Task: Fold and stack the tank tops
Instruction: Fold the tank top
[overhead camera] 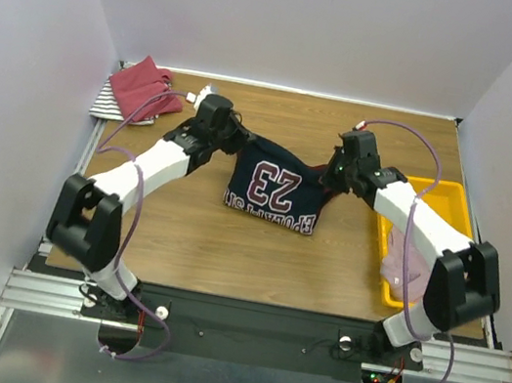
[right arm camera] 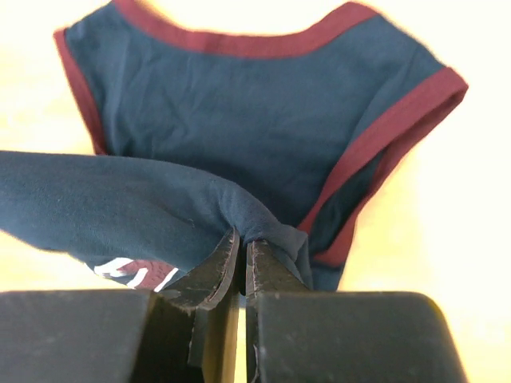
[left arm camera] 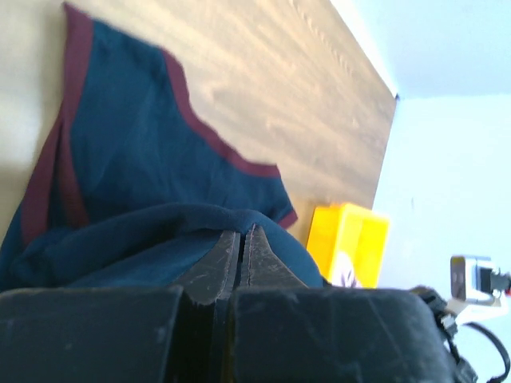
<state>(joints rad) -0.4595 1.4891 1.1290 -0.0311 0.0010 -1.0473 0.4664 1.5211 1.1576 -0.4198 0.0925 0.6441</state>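
Wood table (overhead camera: 227, 241): navy tank top (overhead camera: 275, 193), left of yellow tray (overhead camera: 446, 191), clamped at top edge by left end effector (left arm camera: 240, 234) and right end effector (right arm camera: 242, 242).

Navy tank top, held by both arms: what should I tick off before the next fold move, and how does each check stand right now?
1. Left fingers shut on the navy tank top: ok.
2. Right fingers shut on the same cloth: ok.
3. Held edge spans both grips without sagging onto the table: ok.
4. Neck and armhole end lies flat on the wood: not yet, by both wrist views.
5. Red top and striped top sit at the far left corner, clear of the fold: ok.
6. Pink top in the yellow tray, tidy or not: cannot tell, the right arm covers part of it.
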